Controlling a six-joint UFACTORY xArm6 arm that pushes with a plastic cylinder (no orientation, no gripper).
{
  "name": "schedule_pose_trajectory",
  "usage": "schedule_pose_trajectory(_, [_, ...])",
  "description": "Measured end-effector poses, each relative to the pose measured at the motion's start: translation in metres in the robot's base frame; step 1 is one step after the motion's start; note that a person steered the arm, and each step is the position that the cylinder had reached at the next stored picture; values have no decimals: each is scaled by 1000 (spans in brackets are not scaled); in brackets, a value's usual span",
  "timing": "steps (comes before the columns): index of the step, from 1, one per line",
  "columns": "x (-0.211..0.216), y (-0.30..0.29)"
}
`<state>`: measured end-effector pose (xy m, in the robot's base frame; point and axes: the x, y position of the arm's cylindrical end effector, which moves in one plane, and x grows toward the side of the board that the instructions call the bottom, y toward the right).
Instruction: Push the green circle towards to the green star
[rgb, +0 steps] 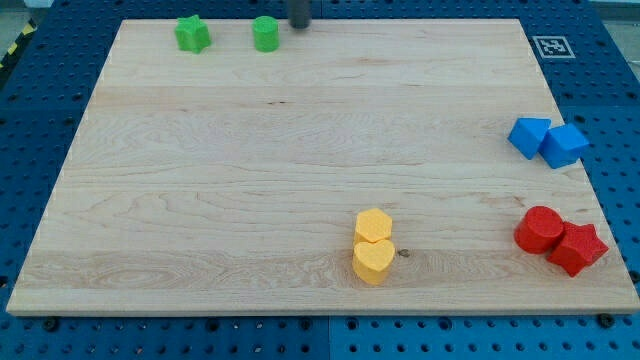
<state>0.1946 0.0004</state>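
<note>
The green circle (265, 33) stands near the board's top edge, left of centre. The green star (192, 34) stands to its left, a short gap apart. My tip (299, 23) shows at the view's top as a dark rod end, just right of the green circle and slightly above it, a small gap away from it.
The wooden board (300, 180) lies on a blue pegboard table. A blue triangle (528, 136) and a blue cube (563, 145) touch at the right edge. A red cylinder (540, 230) and a red star (577, 248) sit at the lower right. A yellow hexagon (373, 225) and a yellow heart (373, 261) sit at the bottom centre.
</note>
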Motion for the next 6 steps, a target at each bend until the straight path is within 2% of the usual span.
schedule_pose_trajectory(1, [12,49])
schedule_pose_trajectory(2, [37,22])
schedule_pose_trajectory(4, [46,-99])
schedule_pose_trajectory(5, [46,-121])
schedule_pose_trajectory(6, [36,-73])
